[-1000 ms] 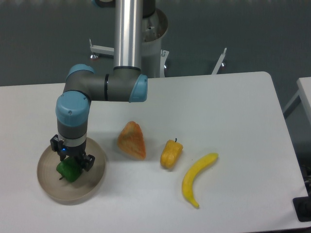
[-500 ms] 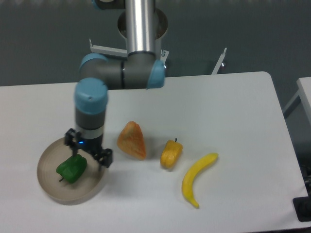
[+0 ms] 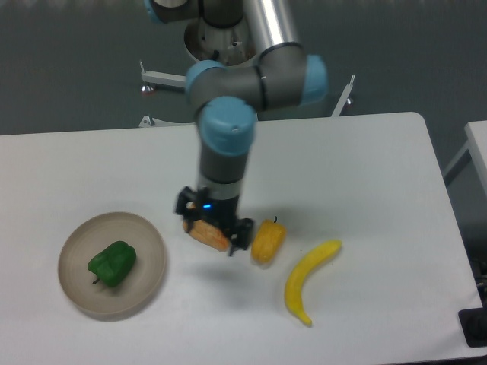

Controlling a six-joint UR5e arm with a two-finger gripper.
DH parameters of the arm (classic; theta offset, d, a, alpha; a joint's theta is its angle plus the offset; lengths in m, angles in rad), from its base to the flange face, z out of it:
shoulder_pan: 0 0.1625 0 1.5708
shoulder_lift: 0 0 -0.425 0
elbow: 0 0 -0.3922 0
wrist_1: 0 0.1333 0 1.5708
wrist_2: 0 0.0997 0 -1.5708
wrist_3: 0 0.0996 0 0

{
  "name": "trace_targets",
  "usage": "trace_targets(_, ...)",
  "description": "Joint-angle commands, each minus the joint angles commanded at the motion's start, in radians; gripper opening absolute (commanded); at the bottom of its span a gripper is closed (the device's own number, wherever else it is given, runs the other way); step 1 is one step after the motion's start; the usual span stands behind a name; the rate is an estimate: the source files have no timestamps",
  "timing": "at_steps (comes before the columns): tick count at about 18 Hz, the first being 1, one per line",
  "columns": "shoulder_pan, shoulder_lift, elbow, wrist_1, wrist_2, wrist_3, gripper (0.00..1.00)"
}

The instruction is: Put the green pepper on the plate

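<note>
The green pepper [image 3: 112, 264] lies on its side in the middle of the round beige plate [image 3: 78, 237] at the front left of the table. Nothing touches it. My gripper [image 3: 214, 222] hangs well to the right of the plate, over the orange-red wedge of food [image 3: 208, 233]. Its fingers are spread apart and it is open. The wedge shows partly between and below the fingers, and they do not touch it.
A yellow-orange pepper [image 3: 268, 241] sits just right of the gripper, and a banana [image 3: 310, 280] lies further right toward the front. The arm's base column [image 3: 221, 30] stands at the back edge of the white table [image 3: 365, 175].
The gripper has left the pepper on the plate and swung right, from the plate's edge to above the orange wedge. The pepper has stayed where it was released.
</note>
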Motion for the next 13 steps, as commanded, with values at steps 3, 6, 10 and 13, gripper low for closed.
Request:
trace_targets(3,0.029,-0.003,0.009,0.002,0.057,0.077,0.99)
trace_targets(6,0.057,-0.005,0.009,0.002,0.072,0.14,0.99)
trace_targets(10,0.074,-0.005,0.008,0.003,0.083,0.18,0.99)
trace_targets(13,0.075,-0.005,0.008,0.003,0.083,0.178,0.99)
